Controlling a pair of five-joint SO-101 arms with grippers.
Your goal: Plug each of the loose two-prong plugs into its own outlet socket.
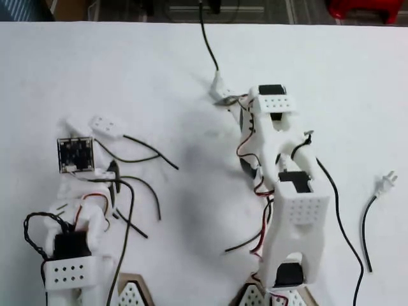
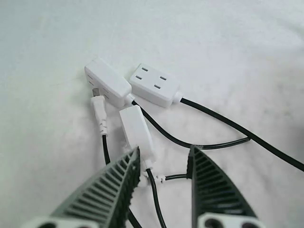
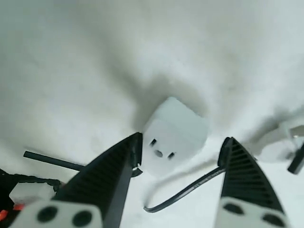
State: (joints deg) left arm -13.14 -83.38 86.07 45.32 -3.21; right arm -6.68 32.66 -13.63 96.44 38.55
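Note:
My left gripper (image 2: 164, 154) is open just above a white outlet block (image 2: 137, 129) with a black cord. Two more white outlet sockets (image 2: 154, 85) lie side by side beyond it, and a small white plug (image 2: 99, 114) touches the nearer socket (image 2: 107, 83). From above, these sockets (image 1: 107, 126) lie at the left of the table. My right gripper (image 3: 183, 140) is open, straddling a white cube socket (image 3: 173, 135) from above. A two-prong plug (image 1: 220, 94) on a black cord lies just right of the right arm (image 1: 274, 127). Another loose plug (image 1: 386, 183) lies far right.
Several black cords (image 1: 143, 153) curl over the white table (image 1: 159, 57) near the left arm (image 1: 70, 255). One long cord (image 1: 207, 38) runs off the table's far edge. The right arm's red and black wires (image 1: 261, 191) hang beside it.

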